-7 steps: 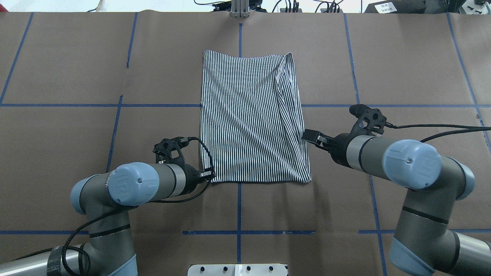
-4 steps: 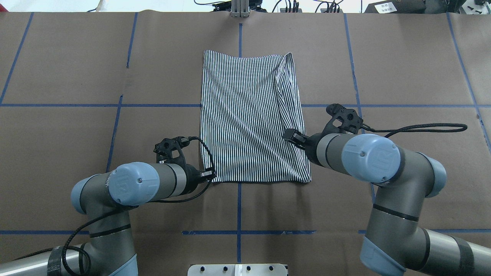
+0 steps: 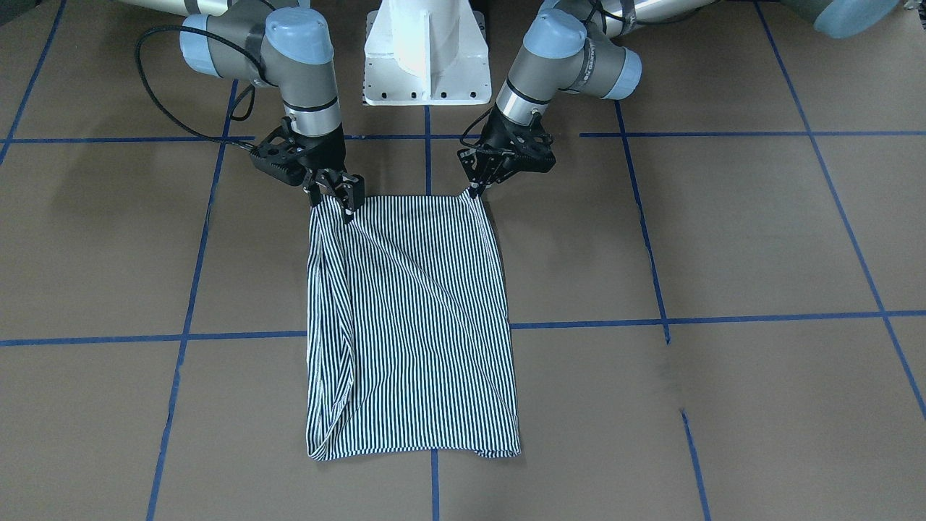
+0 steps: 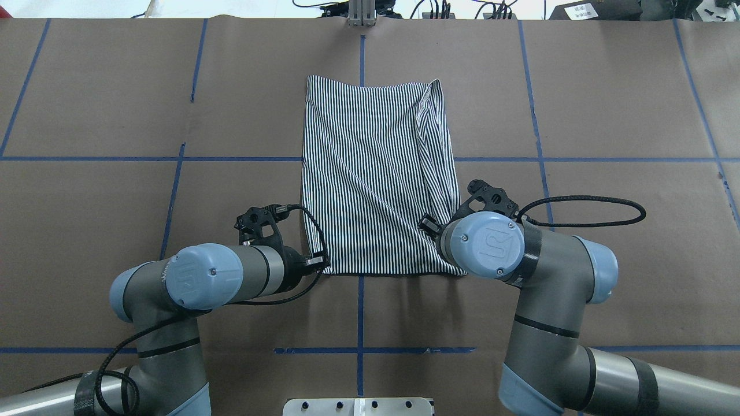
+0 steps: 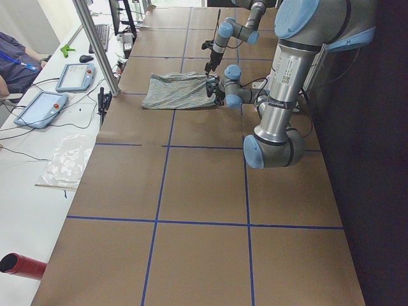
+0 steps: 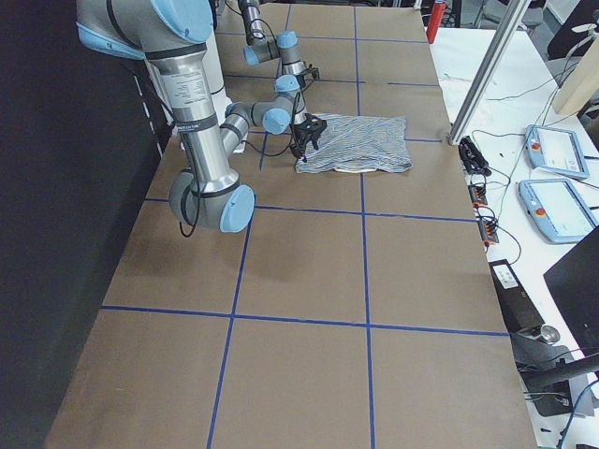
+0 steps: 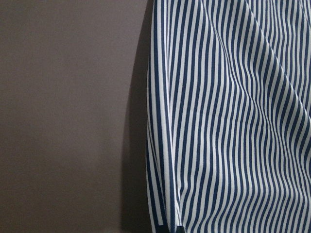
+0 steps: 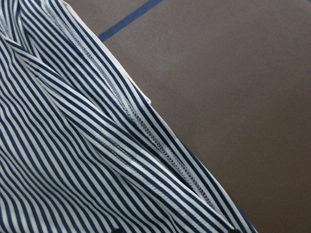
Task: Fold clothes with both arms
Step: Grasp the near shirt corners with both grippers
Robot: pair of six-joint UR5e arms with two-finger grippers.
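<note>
Navy-and-white striped polo shirt (image 3: 412,325), in the middle of the brown surface: left gripper (image 3: 474,192) clamps one corner; right gripper (image 3: 334,202), apart over the other, should close next.

The navy-and-white striped shirt (image 4: 378,179) lies folded into a tall rectangle in the middle of the desk (image 4: 115,231), with diagonal creases across it. The left arm (image 4: 202,277) reaches in low, and the left gripper (image 4: 317,264) pinches the near left corner. The right arm (image 4: 520,254) bends over the near right corner, the right gripper (image 3: 340,202) with jaws spread at the cloth.
</note>
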